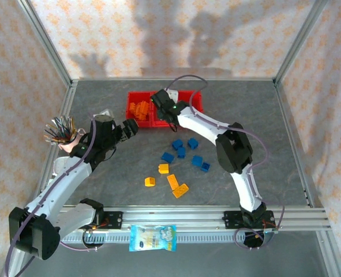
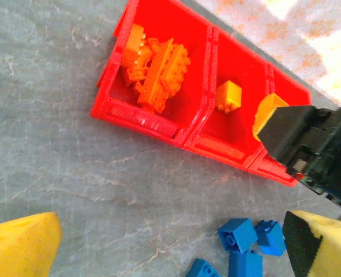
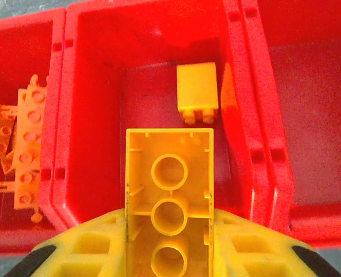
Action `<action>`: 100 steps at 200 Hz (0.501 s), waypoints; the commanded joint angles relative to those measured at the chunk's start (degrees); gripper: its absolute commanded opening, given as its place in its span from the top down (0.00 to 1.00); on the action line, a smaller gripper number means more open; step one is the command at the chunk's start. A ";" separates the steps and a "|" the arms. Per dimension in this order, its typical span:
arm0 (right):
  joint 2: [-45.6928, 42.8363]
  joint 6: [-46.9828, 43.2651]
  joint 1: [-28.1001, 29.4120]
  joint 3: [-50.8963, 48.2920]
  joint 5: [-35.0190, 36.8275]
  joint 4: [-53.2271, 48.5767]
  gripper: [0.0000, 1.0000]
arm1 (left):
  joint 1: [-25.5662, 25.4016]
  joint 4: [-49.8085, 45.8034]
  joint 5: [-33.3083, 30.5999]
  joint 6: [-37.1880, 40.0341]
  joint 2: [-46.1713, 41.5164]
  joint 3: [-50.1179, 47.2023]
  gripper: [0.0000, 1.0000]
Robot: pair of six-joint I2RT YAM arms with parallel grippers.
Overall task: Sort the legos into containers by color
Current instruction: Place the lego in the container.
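Grey table (image 1: 262,144), right fingers (image 1: 163,105) tight on yellow lego (image 3: 169,196) above red containers (image 2: 141,118), left fingers (image 1: 130,128) spread.

The grey, stone-patterned counter (image 1: 262,133) carries a row of red bins (image 1: 133,96) at its far middle. In front of them six blue bricks (image 1: 182,152) lie scattered, with four yellow bricks (image 1: 173,182) nearer still. A cup (image 1: 65,143) of pens stands at the left, and a packet (image 1: 153,238) lies at the near edge.
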 commanded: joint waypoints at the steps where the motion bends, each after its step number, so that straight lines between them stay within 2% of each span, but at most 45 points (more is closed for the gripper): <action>1: 4.66 -4.98 -2.49 5.32 0.23 -0.41 0.70 | -0.58 2.14 -2.51 -0.85 2.28 3.91 0.01; 20: 8.35 -7.09 -3.58 10.37 -2.24 -0.90 0.69 | -0.60 2.41 -3.11 -1.06 3.95 5.33 0.01; 41: 10.70 -8.78 -3.60 13.71 -1.93 -1.34 0.65 | -0.60 3.59 -2.44 -1.51 4.93 5.62 0.01; 70: 11.48 -9.93 -3.83 15.30 -0.61 -1.12 0.49 | -0.58 3.30 -2.25 -0.64 6.47 6.83 0.01; 100: 9.06 -10.09 -3.86 14.86 -3.04 -2.46 0.45 | -0.60 2.30 -1.38 -0.24 6.49 7.51 0.01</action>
